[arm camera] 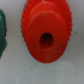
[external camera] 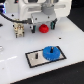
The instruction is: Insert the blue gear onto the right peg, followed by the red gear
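The red gear [external camera: 44, 28] lies on the white table just under my gripper [external camera: 43, 24]. In the wrist view the red gear [arm camera: 45, 31] fills the middle, seen from above, with its centre hole showing. The jaws look spread on either side of it and hold nothing; no fingers show in the wrist view. The blue gear [external camera: 49, 52] sits over the right peg of the black base plate [external camera: 31, 59], toward the front. The left peg [external camera: 37, 55] stands bare beside it.
A small metal and tan fixture [external camera: 19, 30] with cables stands at the exterior view's left, by the arm's base. A dark green object [arm camera: 2, 31] shows at the edge of the wrist view beside the red gear.
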Tool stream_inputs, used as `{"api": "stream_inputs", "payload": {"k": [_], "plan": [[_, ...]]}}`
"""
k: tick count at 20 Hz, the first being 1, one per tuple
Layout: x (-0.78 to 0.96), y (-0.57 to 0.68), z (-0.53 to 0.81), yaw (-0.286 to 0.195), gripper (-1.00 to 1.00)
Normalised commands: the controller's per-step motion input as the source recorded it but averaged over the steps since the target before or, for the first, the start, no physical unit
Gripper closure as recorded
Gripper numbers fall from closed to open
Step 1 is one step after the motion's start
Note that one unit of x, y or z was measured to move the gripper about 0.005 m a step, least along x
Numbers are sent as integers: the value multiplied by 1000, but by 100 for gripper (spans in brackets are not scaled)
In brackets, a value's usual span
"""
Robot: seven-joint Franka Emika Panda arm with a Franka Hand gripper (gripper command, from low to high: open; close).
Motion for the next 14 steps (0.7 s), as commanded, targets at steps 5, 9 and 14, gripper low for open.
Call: {"api": "stream_inputs", "payload": {"k": [5, 9, 14], "plan": [[-218, 72, -131, 0, 100], [-197, 71, -38, 0, 100], [-140, 36, -4, 0, 100]]}}
